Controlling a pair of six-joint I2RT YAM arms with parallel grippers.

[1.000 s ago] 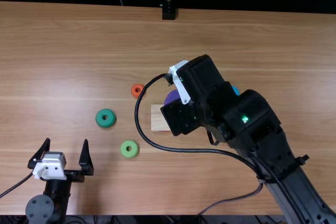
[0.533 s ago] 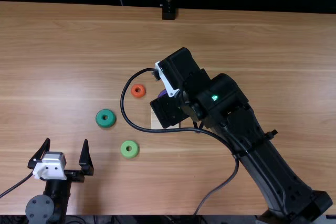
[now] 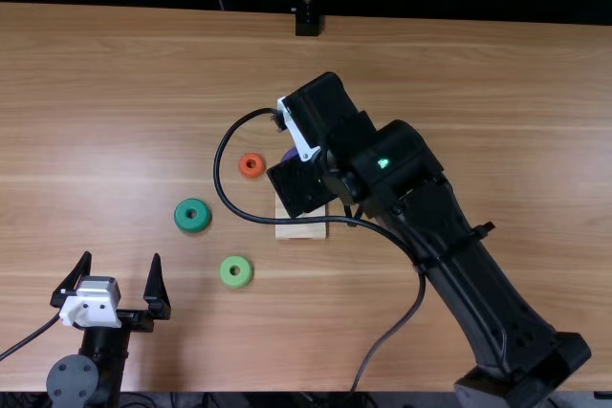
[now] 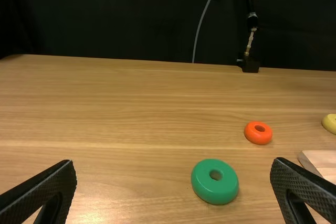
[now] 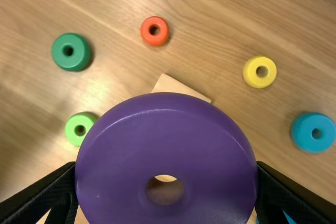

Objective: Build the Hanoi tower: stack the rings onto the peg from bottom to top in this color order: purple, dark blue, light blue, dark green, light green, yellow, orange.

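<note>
Your right pincer (image 3: 298, 183) is closed around the thick, round purple ring (image 5: 166, 150), one finger at each side, holding it above the wooden worktop (image 3: 143, 93), with a corner of the pale wooden base (image 3: 302, 230) showing past its rim. Your left pincer (image 3: 120, 257) stands wide, nothing between its fingers. Left of the base you have the small orange ring (image 3: 251, 165), the dark green ring (image 3: 192, 227) and the light green ring (image 3: 225, 279), all flat on the worktop. Apart from these lie the yellow ring (image 5: 251, 72) and a blue ring (image 5: 303, 132).
</note>
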